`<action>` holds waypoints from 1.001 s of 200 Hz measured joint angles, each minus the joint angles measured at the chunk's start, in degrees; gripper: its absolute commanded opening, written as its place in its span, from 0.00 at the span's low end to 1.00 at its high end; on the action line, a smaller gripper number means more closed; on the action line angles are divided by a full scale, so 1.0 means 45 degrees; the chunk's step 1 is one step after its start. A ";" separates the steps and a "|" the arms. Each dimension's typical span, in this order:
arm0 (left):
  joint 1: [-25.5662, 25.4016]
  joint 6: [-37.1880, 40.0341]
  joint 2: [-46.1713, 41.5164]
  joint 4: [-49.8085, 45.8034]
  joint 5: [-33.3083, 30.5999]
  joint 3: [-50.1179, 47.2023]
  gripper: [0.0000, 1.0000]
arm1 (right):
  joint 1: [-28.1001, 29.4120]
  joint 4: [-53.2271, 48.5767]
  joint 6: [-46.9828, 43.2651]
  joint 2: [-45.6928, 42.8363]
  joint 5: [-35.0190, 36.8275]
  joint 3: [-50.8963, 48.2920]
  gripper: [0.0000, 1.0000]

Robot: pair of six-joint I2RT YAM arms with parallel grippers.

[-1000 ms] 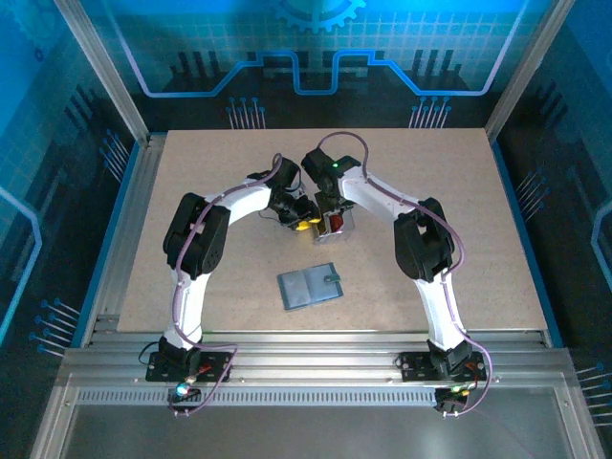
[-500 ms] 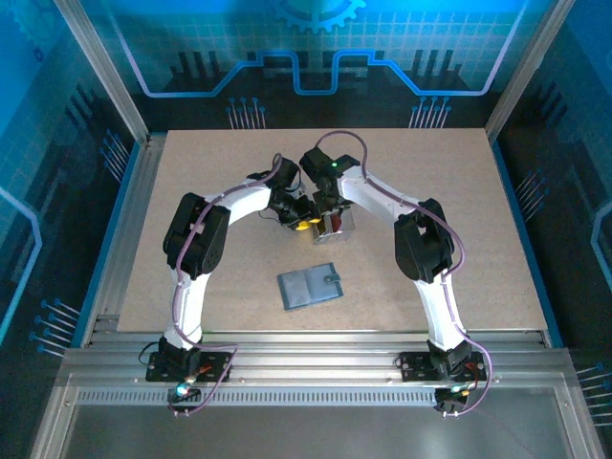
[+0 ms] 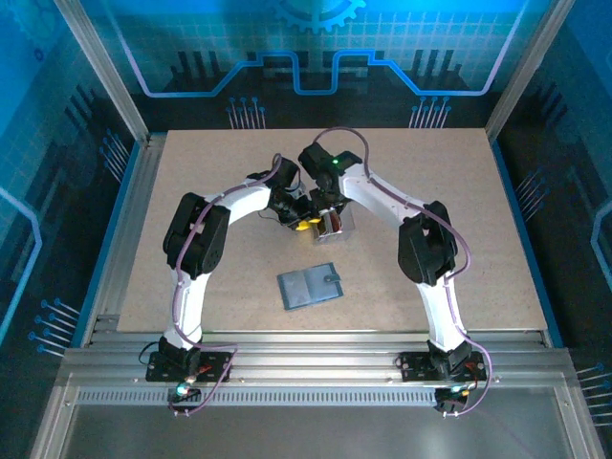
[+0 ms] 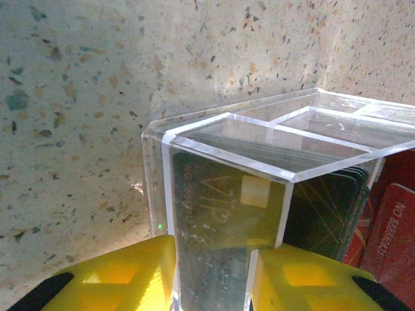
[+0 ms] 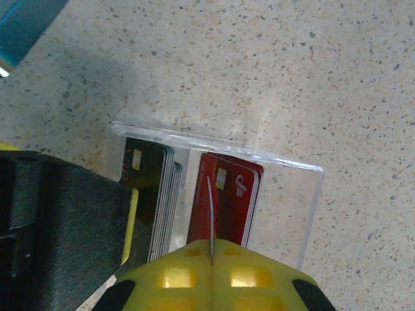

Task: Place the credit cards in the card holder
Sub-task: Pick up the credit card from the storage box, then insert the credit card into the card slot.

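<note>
Nearest the arm bases, the slate-blue card holder (image 3: 309, 285) lies flat and open on the speckled worktop (image 3: 459, 210), on the near side of both hands and apart from them, with nothing touching it. Beyond it, the two hands meet over a clear acrylic box (image 5: 285, 194) standing on the worktop. The left hand (image 4: 211, 259) comes at the box from its own side, with one yellow finger (image 4: 130, 275) on each side of the box's end compartment. The fingers lie against the transparent walls, so this hand is clamped on the box rather than on any card. Directly ahead of it, between the fingers, a stack of dark cards (image 4: 214, 207) stands upright inside the box; the front card carries the letters VIP and a pale chip. Past the right finger of that hand, a stack of red cards (image 4: 395, 227) fills the next compartment. The right hand (image 5: 212, 249) hangs over the red compartment with its yellow fingers pressed together on a single card (image 5: 209, 207). That card is seen edge-on as a thin pale line running from the fingertips down towards the red stack, and its colour cannot be told from the edge. Beside that hand, in the neighbouring compartment, are the dark cards.
</note>
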 measured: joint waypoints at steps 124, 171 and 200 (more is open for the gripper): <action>0.0597 -0.0049 -0.2769 -0.0602 0.0437 -0.0826 0.47 | -0.0364 0.0491 0.0058 -0.1865 -0.2492 -0.0811 0.00; 0.0092 0.0525 -0.6353 -0.1141 -0.0772 -0.4294 0.55 | -0.0359 0.1938 0.0389 -0.4580 -0.3857 -0.4124 0.00; -0.1088 0.0850 -0.8174 -0.1773 -0.2234 -0.6164 0.59 | -0.0321 0.3342 0.0816 -0.6815 -0.4750 -0.6552 0.00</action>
